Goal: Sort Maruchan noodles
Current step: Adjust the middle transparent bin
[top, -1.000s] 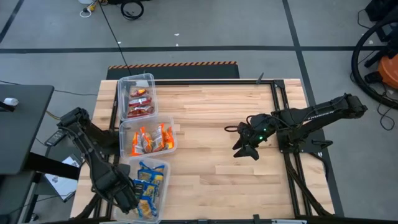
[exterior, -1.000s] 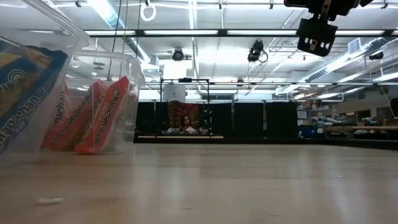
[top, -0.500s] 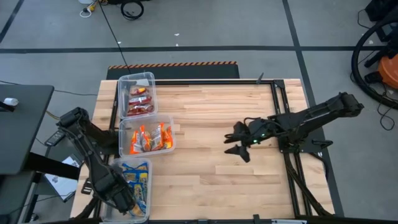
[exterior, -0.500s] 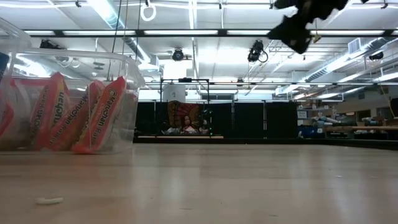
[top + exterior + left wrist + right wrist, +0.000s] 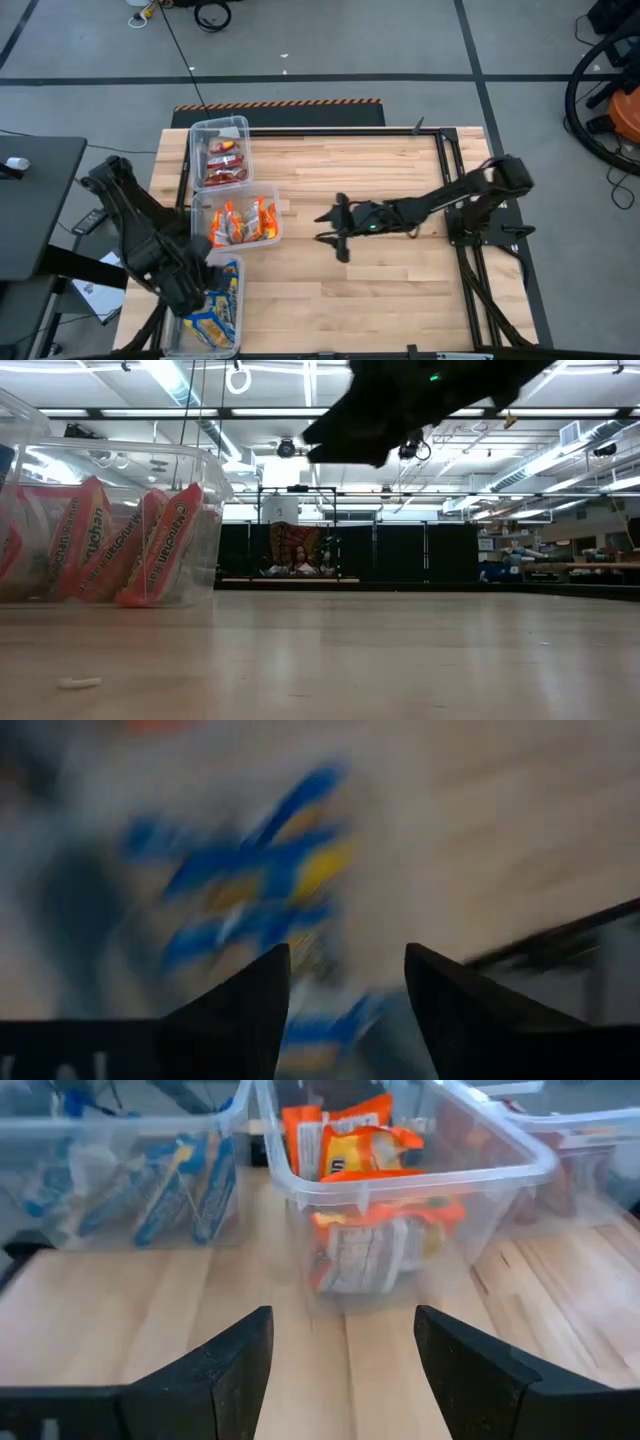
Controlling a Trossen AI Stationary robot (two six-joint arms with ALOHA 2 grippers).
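Light butcher-block wooden tabletop (image 5: 380, 290); three clear rectangular plastic bins stand in a column along its 9 o'clock edge.

Bin at 10 o'clock (image 5: 219, 152): holds the red and maroon-silver flat Maruchan noodle packets (image 5: 225, 165).

Middle bin at 9 o'clock (image 5: 237, 220): holds the orange flat Maruchan noodle packets (image 5: 240, 224), standing on edge; position unchanged from a second ago.

Bin at 7 o'clock (image 5: 213, 312): holds the blue-and-yellow flat Maruchan noodle packets (image 5: 215, 320); it has slid outward over the last second, from beside the middle bin toward the tabletop's corner, and still stands inside the 6 o'clock edge.

Left end effector (image 5: 345, 1010): over the 7 o'clock bin, fingers narrowly parted, nothing seen between them; its arm has risen toward 12 o'clock while the bin shifted.

Right end effector (image 5: 333, 227): fingers wide apart and empty; it has travelled from about 3 o'clock across the centre and now hangs above bare wood, just 3 o'clock of the middle bin, pointed at the orange packets.

No loose packet shows on the tabletop; each colour lies in its own bin.

Judgement: sorting looks still under way; the recent motion reads as an approach to the orange bin for a further pick.
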